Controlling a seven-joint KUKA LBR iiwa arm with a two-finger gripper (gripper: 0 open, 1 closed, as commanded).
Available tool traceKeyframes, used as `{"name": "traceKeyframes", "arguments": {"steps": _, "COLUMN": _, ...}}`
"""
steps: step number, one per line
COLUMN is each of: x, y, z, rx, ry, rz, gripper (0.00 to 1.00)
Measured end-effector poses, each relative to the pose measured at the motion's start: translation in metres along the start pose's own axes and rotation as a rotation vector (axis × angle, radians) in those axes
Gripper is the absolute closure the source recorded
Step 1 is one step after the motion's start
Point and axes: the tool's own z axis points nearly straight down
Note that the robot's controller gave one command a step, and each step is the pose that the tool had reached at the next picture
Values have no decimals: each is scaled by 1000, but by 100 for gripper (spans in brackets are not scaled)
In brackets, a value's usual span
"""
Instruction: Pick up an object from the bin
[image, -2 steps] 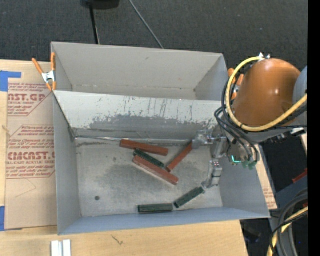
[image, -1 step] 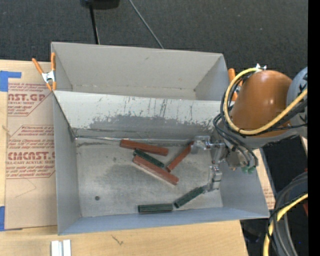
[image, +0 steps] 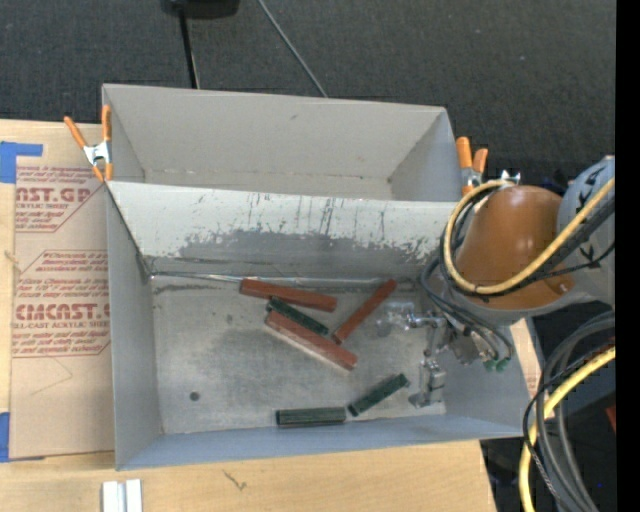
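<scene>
Table (image: 330, 482) wood lay nearest, then the grey bin (image: 135, 340), where the jaws, apart or together I could not tell, hung just right of a tilted dark green bar (image: 378, 393), red-brown bars (image: 311, 342) heaped behind, dark floor (image: 400, 50) beyond.

A robotics lab: cabled robot arm (image: 510, 245), grey metal bin (image: 280, 150), wooden benchtop (image: 300, 485).

red-brown bars (image: 288, 292): 3 | dark green bars (image: 311, 416): 3 | grey metal bin (image: 128, 300): 1
</scene>
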Motion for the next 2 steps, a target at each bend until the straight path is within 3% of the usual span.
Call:
{"name": "traceKeyframes", "arguments": {"steps": 1, "x": -10, "y": -14, "z": 58, "rx": -1, "ry": 3, "rz": -89, "gripper": 100}}
{"name": "traceKeyframes", "arguments": {"steps": 2, "x": -10, "y": -14, "z": 58, "rx": -1, "ry": 3, "rz": -89, "gripper": 100}}
